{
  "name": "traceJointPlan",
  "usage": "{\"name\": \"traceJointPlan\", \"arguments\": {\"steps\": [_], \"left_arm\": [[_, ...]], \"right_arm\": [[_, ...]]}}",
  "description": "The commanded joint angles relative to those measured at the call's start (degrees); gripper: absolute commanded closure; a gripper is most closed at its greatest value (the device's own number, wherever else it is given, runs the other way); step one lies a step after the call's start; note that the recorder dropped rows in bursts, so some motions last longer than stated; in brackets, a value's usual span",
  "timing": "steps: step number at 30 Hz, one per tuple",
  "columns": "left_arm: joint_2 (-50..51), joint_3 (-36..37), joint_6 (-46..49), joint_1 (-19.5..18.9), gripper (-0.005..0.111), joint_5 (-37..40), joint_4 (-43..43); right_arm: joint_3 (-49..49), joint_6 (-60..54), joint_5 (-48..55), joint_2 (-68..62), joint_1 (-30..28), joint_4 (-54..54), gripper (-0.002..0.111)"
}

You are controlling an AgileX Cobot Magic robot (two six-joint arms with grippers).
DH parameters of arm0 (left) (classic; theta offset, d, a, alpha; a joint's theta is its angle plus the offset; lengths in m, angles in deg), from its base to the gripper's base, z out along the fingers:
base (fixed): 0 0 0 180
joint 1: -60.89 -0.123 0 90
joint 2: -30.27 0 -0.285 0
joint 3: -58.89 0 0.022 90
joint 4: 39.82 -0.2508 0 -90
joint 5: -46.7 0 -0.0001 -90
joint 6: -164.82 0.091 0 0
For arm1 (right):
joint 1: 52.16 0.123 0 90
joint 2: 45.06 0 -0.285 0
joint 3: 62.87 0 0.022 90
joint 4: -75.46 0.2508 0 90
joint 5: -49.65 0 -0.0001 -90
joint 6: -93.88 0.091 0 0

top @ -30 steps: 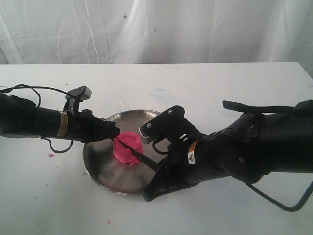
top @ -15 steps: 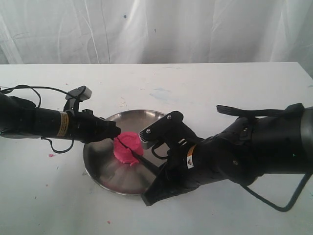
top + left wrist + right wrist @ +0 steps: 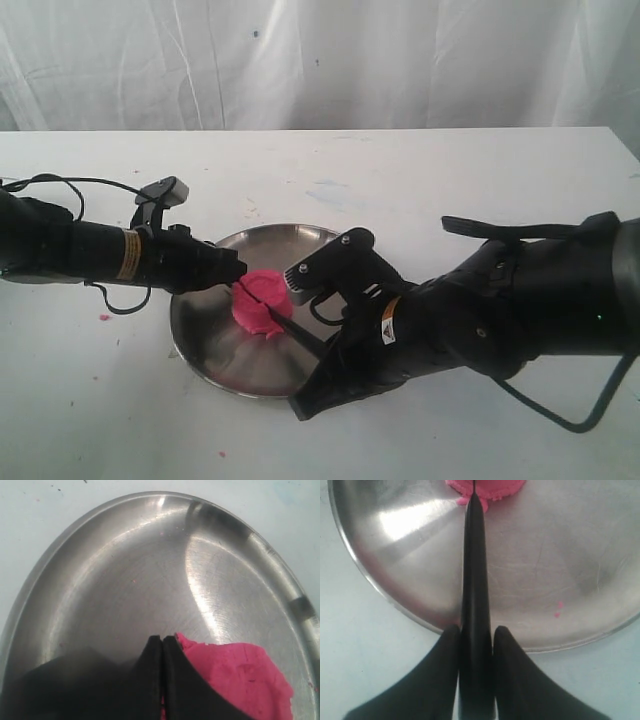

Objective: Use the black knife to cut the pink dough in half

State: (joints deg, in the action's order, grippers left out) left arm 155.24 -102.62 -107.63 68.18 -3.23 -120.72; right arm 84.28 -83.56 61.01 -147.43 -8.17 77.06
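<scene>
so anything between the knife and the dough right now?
Nothing visible. The black knife, clamped in the right hand, already has its blade on the pink dough in the steel plate. The shut left hand sits at the dough's edge, not between them.

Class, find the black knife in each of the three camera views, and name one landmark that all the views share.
Exterior view: the black knife slants near the centre, tip in the pink dough.
Left wrist view: not in it.
Right wrist view: up the middle of the picture from the right claw, tip at the dough on the top edge.
Shared landmark: the steel plate.
</scene>
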Motion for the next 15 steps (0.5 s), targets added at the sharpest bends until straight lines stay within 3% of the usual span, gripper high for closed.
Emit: {"name": "traceJointPlan", "arguments": {"steps": [1,15], "left_arm": [[0.51,0.9,0.07,0.26,0.107,0.67,-2.45],[0.51,0.9,0.1,0.26,0.107,0.67,-2.57]], "right_arm": [[0.49,0.7,-1.61,1.69,0.01,0.56,0.108],[0.38,0.7,-1.61,-1.22,0.01,0.56,0.108]]}}
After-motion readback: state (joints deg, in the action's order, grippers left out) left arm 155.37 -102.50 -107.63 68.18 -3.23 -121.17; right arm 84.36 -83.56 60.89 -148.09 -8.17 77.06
